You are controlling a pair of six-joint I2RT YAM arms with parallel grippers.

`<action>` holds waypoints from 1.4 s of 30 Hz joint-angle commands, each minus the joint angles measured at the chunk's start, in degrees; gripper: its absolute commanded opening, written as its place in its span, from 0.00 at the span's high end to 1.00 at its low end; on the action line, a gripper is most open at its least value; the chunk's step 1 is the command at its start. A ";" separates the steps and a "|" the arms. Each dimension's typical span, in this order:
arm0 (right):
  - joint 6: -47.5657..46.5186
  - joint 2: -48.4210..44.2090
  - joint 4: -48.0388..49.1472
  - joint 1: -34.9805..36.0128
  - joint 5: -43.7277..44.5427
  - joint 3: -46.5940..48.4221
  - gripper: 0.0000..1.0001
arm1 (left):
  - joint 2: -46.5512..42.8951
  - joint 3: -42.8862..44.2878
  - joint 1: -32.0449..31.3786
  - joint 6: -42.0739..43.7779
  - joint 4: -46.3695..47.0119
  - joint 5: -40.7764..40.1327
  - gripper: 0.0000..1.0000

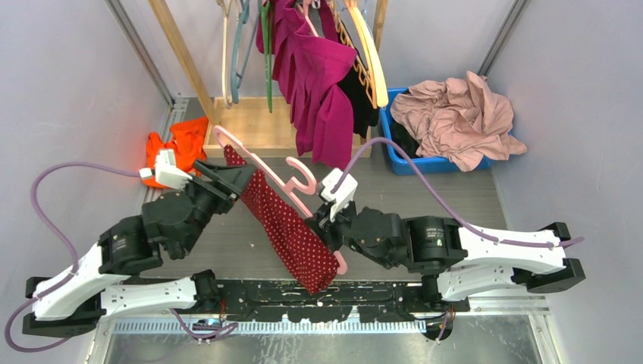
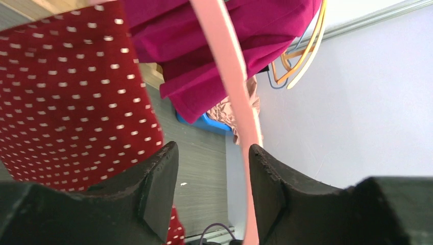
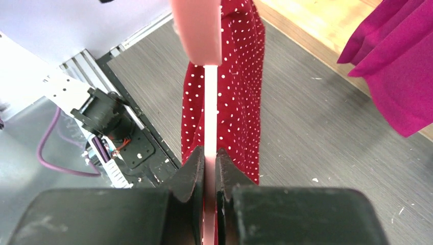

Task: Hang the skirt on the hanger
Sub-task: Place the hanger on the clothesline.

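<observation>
The skirt (image 1: 292,227), dark red with small white dots, hangs in a long fold off the thin pink hanger (image 1: 267,168), which is held slanted above the table. My right gripper (image 1: 326,226) is shut on the hanger's lower arm; in the right wrist view the pink bar (image 3: 210,102) runs straight into the closed gripper (image 3: 209,153), with the skirt (image 3: 240,102) behind it. My left gripper (image 1: 241,176) stands open at the skirt's upper end. Its wrist view shows the hanger (image 2: 240,102) passing just inside the right finger of the left gripper (image 2: 212,153), and the skirt (image 2: 66,92) to the left.
A wooden rack (image 1: 258,125) at the back carries a magenta garment (image 1: 318,83), a tan hanger (image 1: 368,53) and a green hanger (image 1: 267,61). A blue bin (image 1: 432,163) at the back right holds a pale pink garment (image 1: 455,114). An orange cloth (image 1: 178,148) lies back left.
</observation>
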 commanded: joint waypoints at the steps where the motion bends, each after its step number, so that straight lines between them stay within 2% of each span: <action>1: 3.52 3.87 -8.29 -0.34 2.67 13.90 0.99 | 0.53 6.51 -0.07 5.84 -10.73 -2.39 0.44; 5: 6.47 7.92 -17.94 -0.27 3.02 24.19 0.99 | 0.07 7.99 -0.05 6.40 -17.67 -1.86 0.39; 10: 9.26 12.14 -28.46 -0.43 3.70 34.80 0.99 | -6.07 3.89 -0.05 4.76 -21.04 -2.13 0.34; 13: 10.72 14.56 -34.05 -0.49 3.29 40.04 0.99 | -9.19 1.92 -0.05 4.67 -21.29 -2.23 0.19; 18: 15.44 15.38 -40.35 -0.49 3.00 41.27 0.99 | -7.65 3.68 -0.05 5.84 -23.93 -1.42 0.08; 21: 18.90 14.88 -43.95 -0.50 4.06 40.85 0.99 | -5.00 5.16 -0.05 6.06 -26.45 -0.63 0.06; 27: 24.46 13.73 -49.11 -0.49 10.34 41.98 0.99 | -3.95 2.50 -0.05 7.33 -24.69 3.24 0.05; 34: 25.14 22.08 -55.78 -1.27 19.46 55.37 0.99 | -2.99 0.46 -0.05 8.16 -22.97 7.87 0.05; 37: 22.97 25.26 -54.60 -3.84 18.91 59.23 0.99 | -2.96 -0.39 -0.05 8.52 -22.11 9.94 0.05; 42: 18.87 29.82 -49.14 -12.68 13.35 63.40 0.99 | -3.00 -1.97 -0.05 8.65 -22.40 12.26 0.05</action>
